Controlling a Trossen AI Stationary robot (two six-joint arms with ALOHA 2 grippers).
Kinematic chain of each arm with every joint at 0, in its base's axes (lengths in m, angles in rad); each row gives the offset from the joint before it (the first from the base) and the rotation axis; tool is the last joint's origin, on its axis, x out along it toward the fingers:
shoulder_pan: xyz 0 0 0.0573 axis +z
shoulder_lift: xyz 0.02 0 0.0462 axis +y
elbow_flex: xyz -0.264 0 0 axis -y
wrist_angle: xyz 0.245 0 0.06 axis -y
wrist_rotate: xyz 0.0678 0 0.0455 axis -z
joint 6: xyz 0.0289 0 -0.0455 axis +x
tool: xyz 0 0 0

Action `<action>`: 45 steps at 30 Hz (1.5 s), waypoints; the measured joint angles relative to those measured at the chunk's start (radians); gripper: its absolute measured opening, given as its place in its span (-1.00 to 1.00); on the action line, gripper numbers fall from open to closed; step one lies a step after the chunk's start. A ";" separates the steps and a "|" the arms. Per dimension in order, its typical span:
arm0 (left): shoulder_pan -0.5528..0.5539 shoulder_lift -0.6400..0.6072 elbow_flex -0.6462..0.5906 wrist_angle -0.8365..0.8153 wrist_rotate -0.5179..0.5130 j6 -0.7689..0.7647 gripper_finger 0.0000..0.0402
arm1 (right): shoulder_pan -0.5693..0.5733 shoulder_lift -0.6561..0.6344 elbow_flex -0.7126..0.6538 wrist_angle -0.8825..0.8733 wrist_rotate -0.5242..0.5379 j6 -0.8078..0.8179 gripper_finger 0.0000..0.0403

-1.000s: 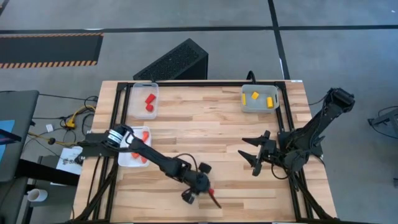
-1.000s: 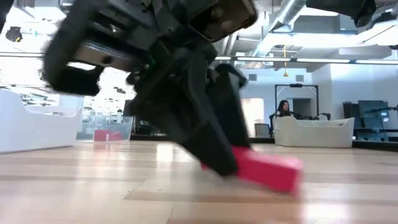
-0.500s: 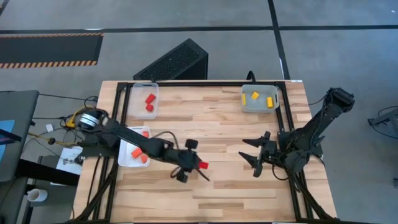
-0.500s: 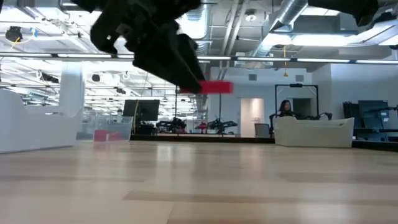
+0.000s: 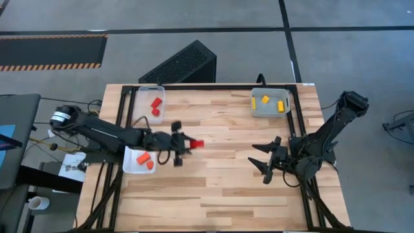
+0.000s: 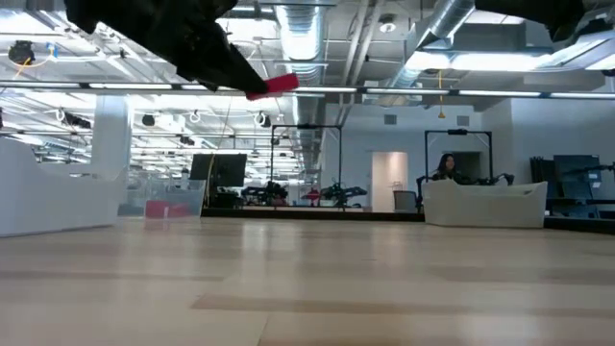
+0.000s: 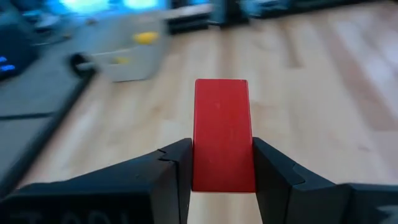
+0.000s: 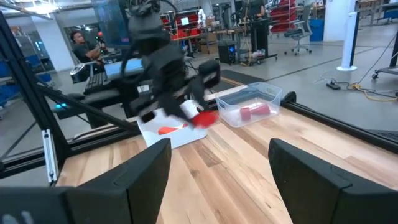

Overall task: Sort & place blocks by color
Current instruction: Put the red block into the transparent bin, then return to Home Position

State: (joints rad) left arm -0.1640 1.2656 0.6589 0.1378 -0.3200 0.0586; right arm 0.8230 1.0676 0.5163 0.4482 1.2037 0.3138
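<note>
The wooden table (image 5: 220, 188) carries three trays. My left gripper (image 5: 187, 144) is clamped on a red block (image 7: 222, 134), held in the air just beside the tray of orange blocks (image 5: 133, 166). My right gripper (image 5: 262, 160) waits with its fingers spread, well apart from that tray, near the tray of yellow blocks (image 5: 271, 110).
</note>
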 joint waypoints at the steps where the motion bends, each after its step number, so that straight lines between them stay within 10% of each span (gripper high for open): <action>1: 0.020 -0.029 -0.007 -0.014 -0.011 0.000 -0.51 | 0.000 0.000 0.000 0.000 0.000 0.000 0.44; 15: 0.467 -0.319 -0.010 -0.418 -0.059 0.026 -0.49 | 0.001 0.000 0.000 0.002 0.000 0.010 0.44; 27: 0.911 -0.296 -0.010 -0.623 0.086 -0.107 -0.49 | 0.001 0.000 0.000 0.001 0.001 0.002 0.44; 38: 1.027 -0.195 -0.010 -0.673 0.182 -0.080 -0.44 | -0.001 0.000 0.000 0.001 0.001 0.000 0.44; 45: 1.026 -0.165 -0.010 -0.669 0.181 -0.065 -0.06 | -0.001 0.000 0.000 0.002 0.001 0.000 0.44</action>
State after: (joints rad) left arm 0.8623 1.1005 0.6487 -0.5316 -0.1386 -0.0065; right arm 0.8223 1.0674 0.5163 0.4498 1.2049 0.3138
